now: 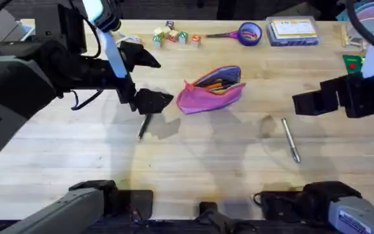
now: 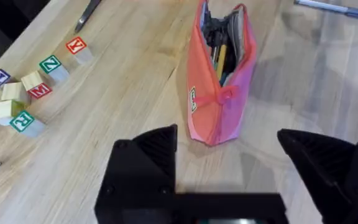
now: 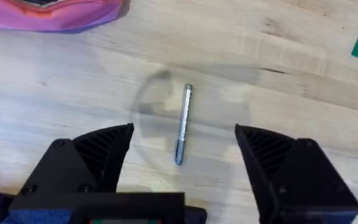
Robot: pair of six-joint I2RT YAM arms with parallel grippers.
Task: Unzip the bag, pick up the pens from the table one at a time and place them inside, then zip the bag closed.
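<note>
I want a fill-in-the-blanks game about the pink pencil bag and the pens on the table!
1. The zipper of the small pink fabric pencil bag is ____.
2. The slim silver-grey pen lies on the light wooden table, below the open right ____.
3. The slim black pen lies on the table, on the same side of the bag as the ____ arm's gripper.
4. The small wooden cubes have coloured ____ on them.

Missing words: open; gripper; left; letters

Pink bag [image 1: 211, 91] gapes unzipped between black pen [image 1: 143, 125] and silver pen [image 1: 291, 140].
</note>
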